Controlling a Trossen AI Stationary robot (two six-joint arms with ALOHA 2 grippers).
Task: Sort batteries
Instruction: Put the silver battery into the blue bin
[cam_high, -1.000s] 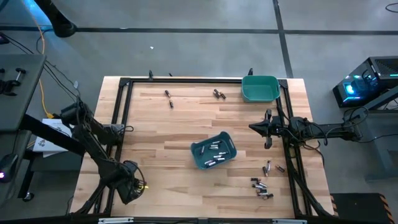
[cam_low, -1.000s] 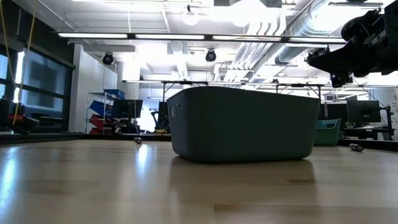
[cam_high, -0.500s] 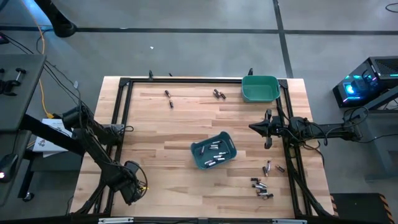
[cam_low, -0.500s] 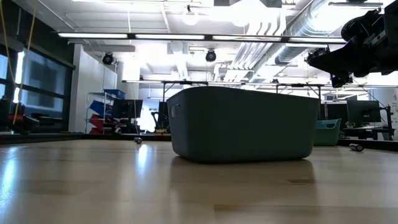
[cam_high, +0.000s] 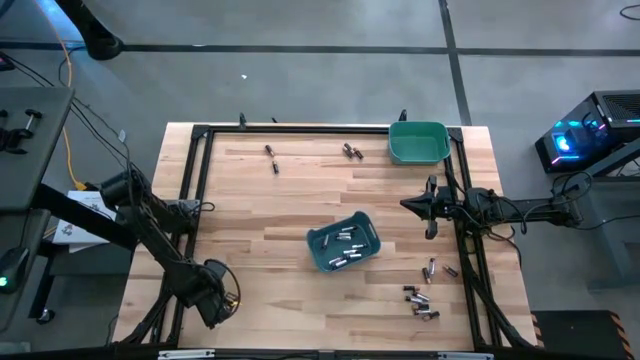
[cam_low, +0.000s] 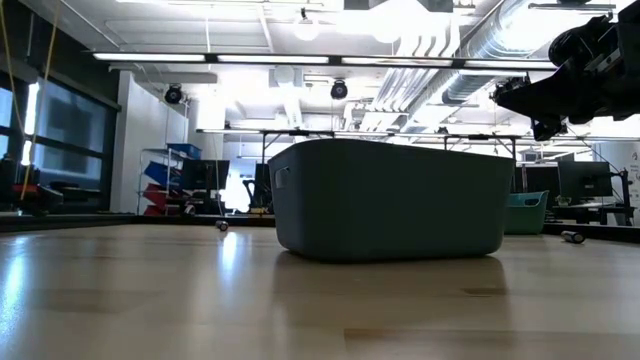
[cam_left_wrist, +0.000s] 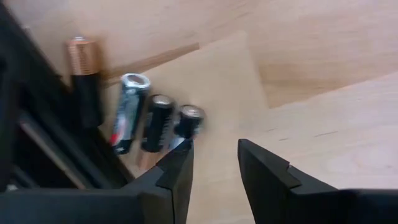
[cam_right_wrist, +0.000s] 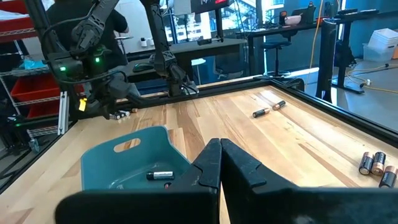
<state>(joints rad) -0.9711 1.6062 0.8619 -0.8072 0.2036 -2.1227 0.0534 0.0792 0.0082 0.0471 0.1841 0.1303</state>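
Observation:
My left gripper (cam_left_wrist: 214, 163) points down at the table's near left corner (cam_high: 215, 297), open, with bare wood between its fingers. Just beyond its fingertips, several batteries lie side by side against the black frame rail: a copper-topped one (cam_left_wrist: 84, 81), a silvery one (cam_left_wrist: 127, 113) and two dark ones (cam_left_wrist: 155, 121) (cam_left_wrist: 188, 121). Other batteries lie loose at the far side (cam_high: 272, 158) (cam_high: 350, 151) and near right (cam_high: 420, 300). Several rest in the teal bin (cam_high: 343, 243) mid-table. My right gripper (cam_high: 430, 215) hangs shut and level at the right edge. My left gripper comes from above, and one fingertip (cam_left_wrist: 181, 154) stands right beside the end of the nearest dark battery (cam_left_wrist: 188, 124), which lies flat on the wood. I cannot tell whether the fingertip touches it.
A green bin (cam_high: 418, 142) stands at the far right corner. A black frame (cam_high: 200, 180) runs around the table's edges. Bare wood lies between the teal bin and the left rail. In the low view the teal bin (cam_low: 390, 200) fills the middle.

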